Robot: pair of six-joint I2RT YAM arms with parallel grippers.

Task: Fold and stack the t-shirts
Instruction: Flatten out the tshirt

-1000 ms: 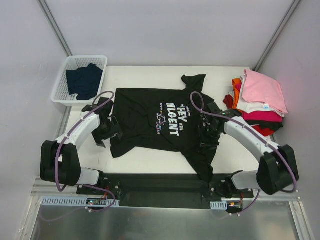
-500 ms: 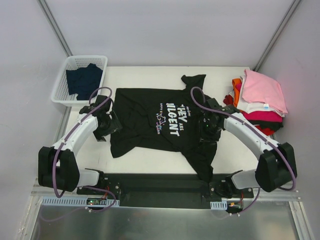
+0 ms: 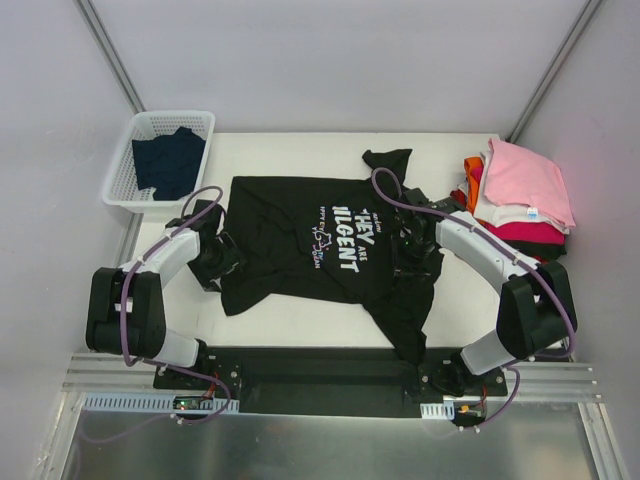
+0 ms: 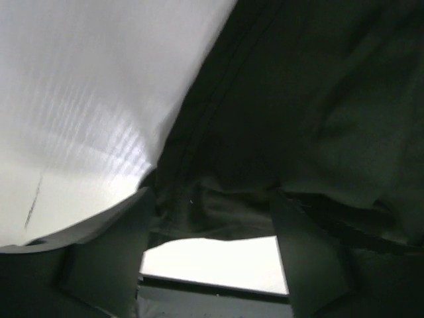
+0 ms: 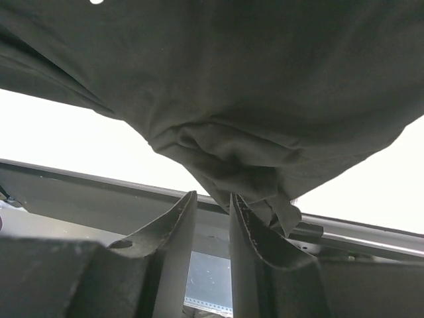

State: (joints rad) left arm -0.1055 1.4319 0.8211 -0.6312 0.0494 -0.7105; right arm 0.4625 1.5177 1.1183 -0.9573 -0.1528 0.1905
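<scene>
The black t-shirt (image 3: 300,240) lay spread on the worktop (image 3: 300,322), a tool at each side.
The white basket (image 3: 120,182) held a dark navy t-shirt (image 3: 168,160); the left tool (image 4: 209,207) gaped around the shirt's edge, and the right tool (image 5: 213,196) hovered empty above it.

The top view looks steeply down from high behind the near edge, taking in the whole table (image 3: 290,155). Each wrist view sits low and very close, looking out between its own jaws at the black t-shirt (image 3: 290,240), which all three views share.

Right tool (image 5: 212,194) edged forward along black t-shirt (image 5: 232,79).
</scene>
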